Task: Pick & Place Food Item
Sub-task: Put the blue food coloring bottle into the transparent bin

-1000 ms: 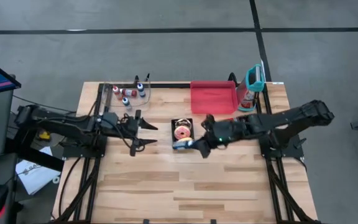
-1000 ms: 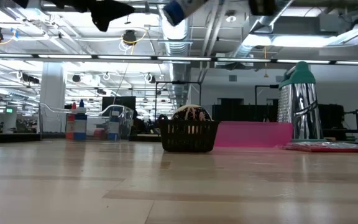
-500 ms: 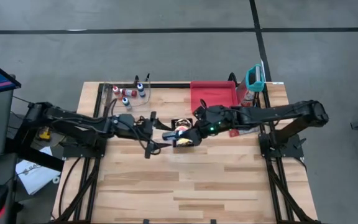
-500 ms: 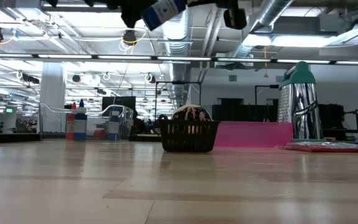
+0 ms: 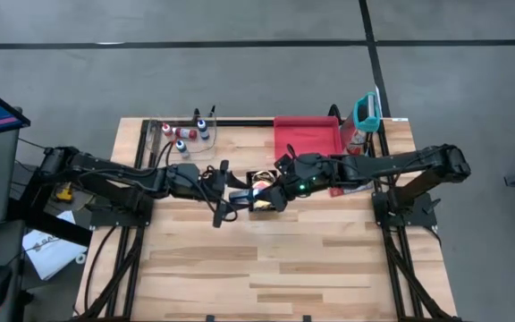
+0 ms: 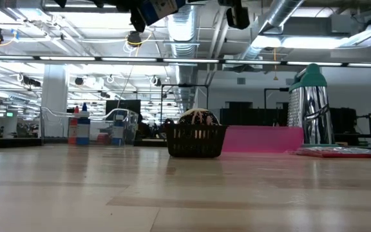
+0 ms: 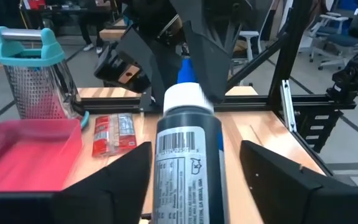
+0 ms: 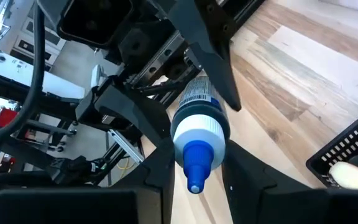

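Seen from above, two dark robot arms reach toward each other over the middle of a wooden table (image 5: 266, 259). The right gripper (image 5: 271, 199) is clamped around a bottle (image 5: 259, 205) with a dark body, a white barcode label, a white collar and a blue nozzle, holding it in the air well above the table just left of a small black basket (image 5: 263, 182). The left gripper (image 5: 229, 193) faces it from the left with its two fingers (image 7: 120, 180) spread wide, one on each side of the bottle's body; whether they touch the bottle cannot be told. The basket sits near the table's centre and holds food items, among them a round pink-and-white one. Beyond the basket and a little to its right, at the far edge, lies a red tray (image 5: 308, 140), and at the far right corner stands a metal grater (image 5: 366, 114) with a teal handle, beside a red packet (image 7: 114, 132). Toward the far left edge is a cluster of small bottles (image 5: 184, 135). The whole near half of the table is bare wood, giving open room on that side, while the far edge is crowded.
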{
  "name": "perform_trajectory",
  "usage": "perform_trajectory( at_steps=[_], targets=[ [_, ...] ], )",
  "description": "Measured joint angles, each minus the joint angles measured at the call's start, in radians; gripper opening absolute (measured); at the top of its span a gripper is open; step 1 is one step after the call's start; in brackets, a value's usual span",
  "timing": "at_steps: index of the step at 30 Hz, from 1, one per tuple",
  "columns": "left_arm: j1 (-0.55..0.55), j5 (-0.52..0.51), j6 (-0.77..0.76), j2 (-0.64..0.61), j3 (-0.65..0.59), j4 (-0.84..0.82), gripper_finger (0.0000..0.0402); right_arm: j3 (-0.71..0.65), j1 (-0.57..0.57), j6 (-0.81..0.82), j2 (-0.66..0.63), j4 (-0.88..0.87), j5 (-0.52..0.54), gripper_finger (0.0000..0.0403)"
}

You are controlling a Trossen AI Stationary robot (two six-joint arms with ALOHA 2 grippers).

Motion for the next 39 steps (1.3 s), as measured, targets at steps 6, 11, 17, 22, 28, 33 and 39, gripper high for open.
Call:
perform_trajectory(
  at_steps=[6,11,17,22,28,33,39],
  targets=[
    [0.0,-0.001,-0.053,0.0,0.0,-0.002,0.0171,0.0,0.0,-0.008,0.0,0.03,0.002,0.0094],
    [0.0,-0.002,-0.061,-0.001,0.0,-0.003,0.0118,0.0,0.0,-0.022,0.0,0.039,0.001,0.0094],
    [0.006,-0.035,-0.076,-0.005,0.0,-0.002,0.0119,-0.002,0.0,-0.024,0.0,0.074,0.001,0.0149],
    [0.021,-0.101,-0.066,-0.057,0.002,-0.116,0.0125,-0.002,0.008,0.022,-0.008,0.105,0.004,0.0221],
    [0.109,-0.462,-0.109,-0.184,-0.005,-0.435,0.012,0.006,0.045,0.061,-0.062,0.077,0.01,0.0243],
    [0.301,-0.645,-0.367,-0.302,-0.002,-0.78,0.0125,0.0,0.068,0.071,-0.082,-0.06,0.116,0.0229],
    [0.6,-0.501,-0.491,-0.295,-0.017,-0.806,0.0121,0.002,0.087,0.076,-0.084,-0.08,0.153,0.0214]
  ],
)
